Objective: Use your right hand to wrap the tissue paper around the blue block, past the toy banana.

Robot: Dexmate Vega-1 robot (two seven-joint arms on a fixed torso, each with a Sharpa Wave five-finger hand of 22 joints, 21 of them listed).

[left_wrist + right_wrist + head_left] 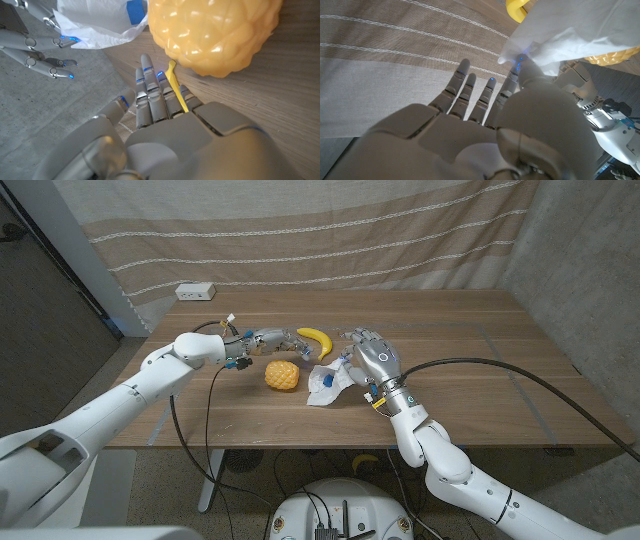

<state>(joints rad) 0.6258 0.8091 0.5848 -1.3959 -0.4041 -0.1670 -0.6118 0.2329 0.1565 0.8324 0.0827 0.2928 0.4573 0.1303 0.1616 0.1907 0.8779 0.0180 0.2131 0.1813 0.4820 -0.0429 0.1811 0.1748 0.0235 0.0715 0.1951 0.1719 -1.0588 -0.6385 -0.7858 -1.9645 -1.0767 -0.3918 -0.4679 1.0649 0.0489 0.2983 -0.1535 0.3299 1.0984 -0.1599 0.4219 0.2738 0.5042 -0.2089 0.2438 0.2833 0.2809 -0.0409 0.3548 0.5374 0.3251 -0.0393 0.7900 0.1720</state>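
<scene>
Two hands are over the wooden desk (470, 395): the right hand (372, 360), fingers spread, pinches an edge of the white tissue paper (328, 383) with its thumb, and the blue block (328, 378) lies on this paper just right of the yellow bumpy toy fruit (283, 375). Behind that fruit lies the toy banana (317, 340). Left of the banana, the left hand (262, 340) reaches out with straight fingers and holds nothing.

**A wooden table in front of a striped curtain**

A brown wooden table (480, 380) stands on a speckled grey floor (590, 490). Behind it hangs a tan curtain (300, 230) with pale stripes. A white power strip (195, 291) lies at the table's far left corner. A grey wall (590, 270) is at the right.
</scene>
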